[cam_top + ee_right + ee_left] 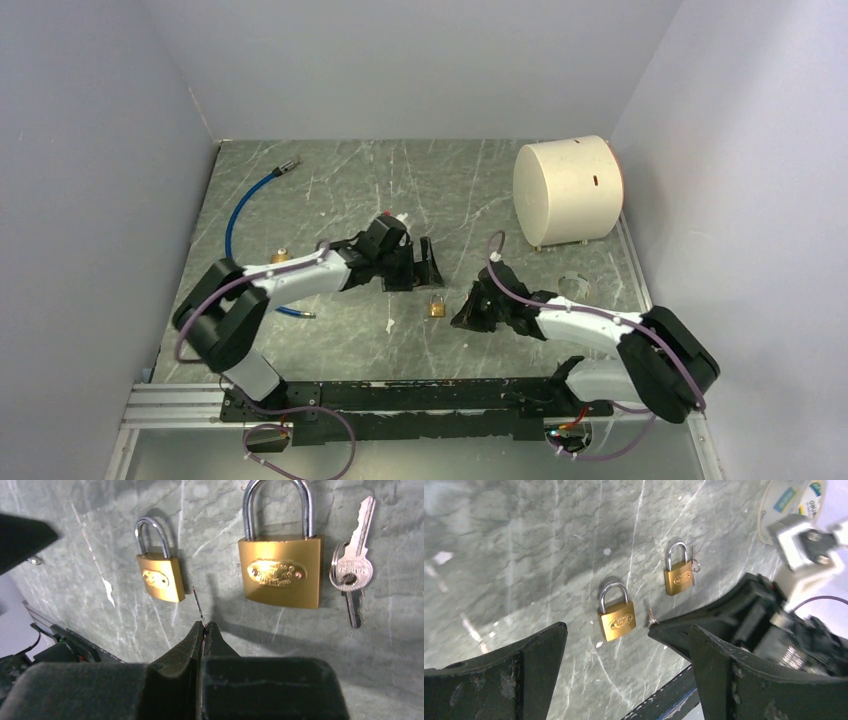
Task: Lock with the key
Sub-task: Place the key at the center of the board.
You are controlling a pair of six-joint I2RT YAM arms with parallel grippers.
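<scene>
Three brass padlocks lie flat on the grey marbled table. One padlock (616, 620) (160, 578) (435, 307) lies between the two grippers. Another padlock (679, 577) (280, 572) has spare keys on a ring (352, 570) beside it. My right gripper (203, 625) (470, 315) is shut on a thin key (198, 605), whose tip (651, 616) sticks out toward the nearer padlock without touching it. My left gripper (628, 632) (417, 268) hangs above the table, open wide with nothing between its fingers.
A large white cylinder (567, 190) lies at the back right. A blue hose (245, 205) curves along the left side, with a brass padlock (280, 257) near the left arm. A clear tape roll (575, 285) sits by the right arm. Grey walls enclose the table.
</scene>
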